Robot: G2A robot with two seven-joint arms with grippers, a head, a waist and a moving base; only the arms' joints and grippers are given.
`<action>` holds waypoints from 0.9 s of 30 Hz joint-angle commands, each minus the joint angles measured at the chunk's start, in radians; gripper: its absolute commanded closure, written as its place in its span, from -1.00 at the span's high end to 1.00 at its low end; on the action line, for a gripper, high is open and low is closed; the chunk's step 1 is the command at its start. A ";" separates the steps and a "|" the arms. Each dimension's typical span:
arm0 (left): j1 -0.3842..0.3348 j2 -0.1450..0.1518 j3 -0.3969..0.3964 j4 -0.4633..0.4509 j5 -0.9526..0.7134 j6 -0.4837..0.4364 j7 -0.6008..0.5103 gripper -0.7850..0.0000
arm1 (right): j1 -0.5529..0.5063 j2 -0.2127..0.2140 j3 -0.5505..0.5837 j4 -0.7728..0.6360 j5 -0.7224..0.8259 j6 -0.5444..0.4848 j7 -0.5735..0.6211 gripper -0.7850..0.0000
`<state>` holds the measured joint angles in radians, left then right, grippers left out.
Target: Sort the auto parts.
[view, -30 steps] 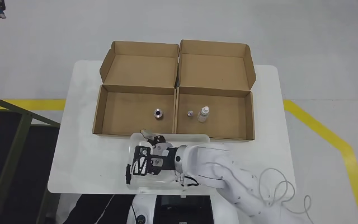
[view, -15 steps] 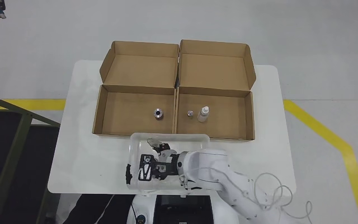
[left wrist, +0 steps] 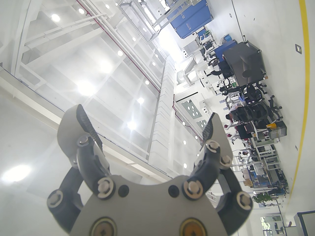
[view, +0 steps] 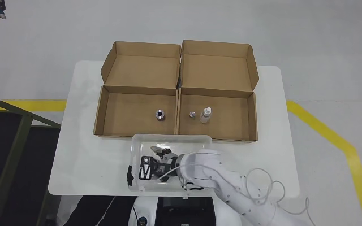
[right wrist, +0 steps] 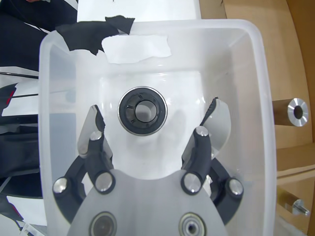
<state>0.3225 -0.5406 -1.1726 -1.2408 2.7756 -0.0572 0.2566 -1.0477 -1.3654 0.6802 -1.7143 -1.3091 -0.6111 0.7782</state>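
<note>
The top camera looked down on the whole desk (view: 85, 141); the right wrist's hung close over its clear bin (right wrist: 196, 23), the left's faced the ceiling (left wrist: 98, 62).

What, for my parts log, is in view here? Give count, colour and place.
Table: 1, white.
Left box: 1, brown, open, on table.
Right box: 1, brown, open, beside it.
Bin: 1, clear, in front of boxes.
Bearing: 1, black-silver, in bin.
Tape: 2 pieces, black and white, bin wall.
Bushing: 1, silver, left box.
Small part: 1, silver, right box.
Bottle: 1, white, right box.
Right gripper: 1, open, above bearing.
Left gripper: 1, open, facing ceiling.
</note>
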 commanded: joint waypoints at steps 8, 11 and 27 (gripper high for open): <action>0.000 0.000 0.000 0.000 0.000 0.000 0.000 1.00 | 0.034 -0.013 -0.024 0.067 0.031 -0.006 -0.026 0.06; 0.000 0.000 0.000 0.000 0.000 0.000 0.000 1.00 | 0.040 -0.014 -0.027 0.073 0.032 -0.006 -0.025 -0.15; 0.000 0.000 0.000 0.000 0.000 0.000 0.000 1.00 | 0.011 0.007 0.029 -0.071 0.067 -0.025 0.030 -1.00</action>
<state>0.3225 -0.5406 -1.1726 -1.2408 2.7756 -0.0572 0.2566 -1.0321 -1.3602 0.7030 -1.7707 -1.2464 -0.6363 0.8085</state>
